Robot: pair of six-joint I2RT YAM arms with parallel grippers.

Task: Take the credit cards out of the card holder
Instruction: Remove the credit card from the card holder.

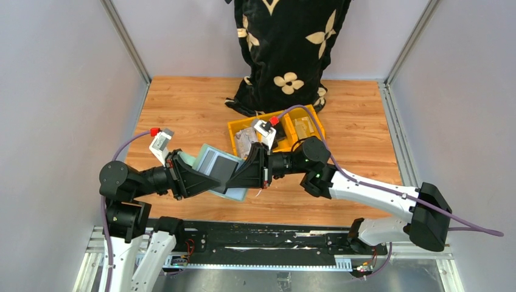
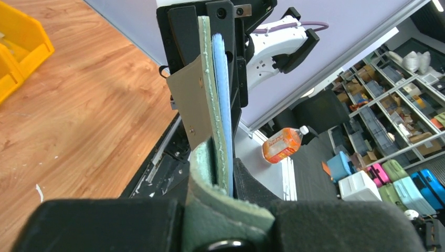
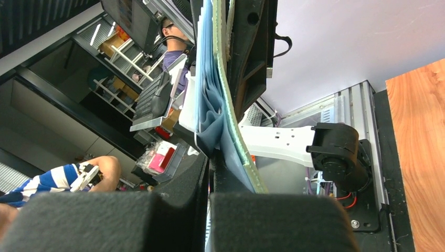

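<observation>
The teal card holder (image 1: 205,152) is held up off the table between both grippers, its dark inner side facing up. My left gripper (image 1: 210,176) is shut on its left end; in the left wrist view the holder (image 2: 207,105) stands edge-on between the jaws of my left gripper (image 2: 225,178), its tab curled across them. My right gripper (image 1: 241,173) is shut at the right end. In the right wrist view my right gripper (image 3: 210,178) is shut at the holder's blue lining (image 3: 225,121).
Yellow bins (image 1: 277,131) with small items stand just behind the grippers. One bin also shows in the left wrist view (image 2: 21,47). A black floral cloth (image 1: 286,48) hangs at the back. Grey walls close in both sides of the wooden table (image 1: 182,109).
</observation>
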